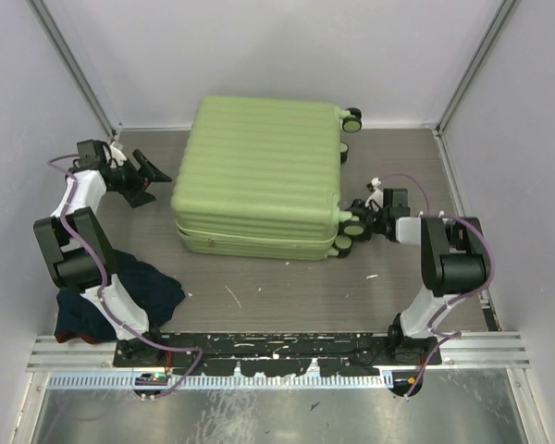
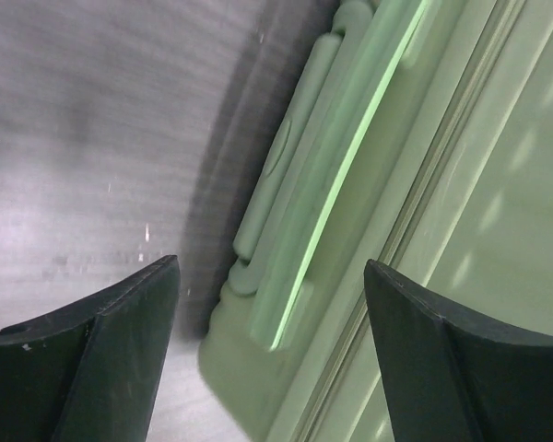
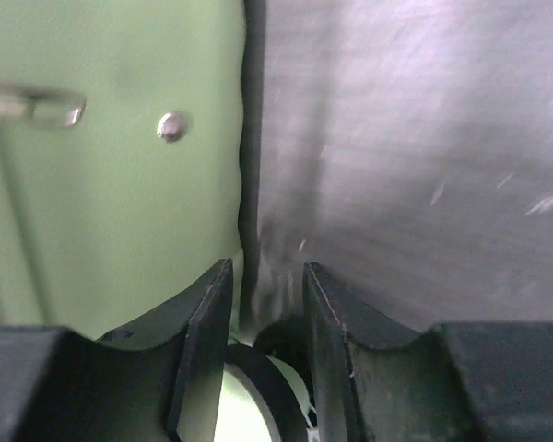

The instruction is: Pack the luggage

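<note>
top external | left hand [image 1: 154,187] open, empty, beside luggage [image 1: 259,166] | right hand [image 1: 361,215] pinching wheel [image 3: 256,391]

Ribbed matt plastic luggage [image 1: 259,166], wood-grain table [image 1: 277,287]

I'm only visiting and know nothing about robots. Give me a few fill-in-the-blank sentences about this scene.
1. The luggage lies ___ on the table.
2. The left gripper is ___.
3. A black ___ sits between the fingers of the right gripper.
4. The cloth is dark ___.
Missing words: closed; open; wheel; blue.
</note>
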### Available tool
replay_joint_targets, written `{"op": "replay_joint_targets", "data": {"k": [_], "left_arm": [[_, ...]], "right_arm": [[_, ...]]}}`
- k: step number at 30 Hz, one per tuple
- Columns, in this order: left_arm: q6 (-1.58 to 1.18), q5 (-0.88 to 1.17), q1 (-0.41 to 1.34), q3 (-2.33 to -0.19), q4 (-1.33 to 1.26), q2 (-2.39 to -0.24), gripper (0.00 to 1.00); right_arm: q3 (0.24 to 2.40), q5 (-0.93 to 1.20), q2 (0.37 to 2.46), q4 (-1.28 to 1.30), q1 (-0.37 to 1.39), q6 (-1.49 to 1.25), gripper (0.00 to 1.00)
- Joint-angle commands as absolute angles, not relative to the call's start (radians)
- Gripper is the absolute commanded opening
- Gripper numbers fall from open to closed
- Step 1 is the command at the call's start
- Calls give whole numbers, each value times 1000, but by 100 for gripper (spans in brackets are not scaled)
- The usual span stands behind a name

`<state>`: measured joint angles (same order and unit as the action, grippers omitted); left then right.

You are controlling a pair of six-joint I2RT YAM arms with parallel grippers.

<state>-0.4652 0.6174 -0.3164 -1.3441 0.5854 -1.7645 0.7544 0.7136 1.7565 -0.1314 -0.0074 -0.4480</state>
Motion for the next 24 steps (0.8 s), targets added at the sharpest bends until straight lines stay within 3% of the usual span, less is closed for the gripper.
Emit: {"op": "replay_joint_targets", "data": {"k": [1, 9, 24], "left_arm": [[-500, 689, -309, -1481, 491, -1870, 79], [-410, 793, -191, -1724, 546, -2075, 74], [-265, 907, 120, -2127, 645, -2383, 54]], "right_arm": [[625, 792, 1555, -34, 62, -340, 44], [540, 671, 1221, -36, -14, -205, 47], [570, 661, 1066, 72, -51, 40, 43]]}}
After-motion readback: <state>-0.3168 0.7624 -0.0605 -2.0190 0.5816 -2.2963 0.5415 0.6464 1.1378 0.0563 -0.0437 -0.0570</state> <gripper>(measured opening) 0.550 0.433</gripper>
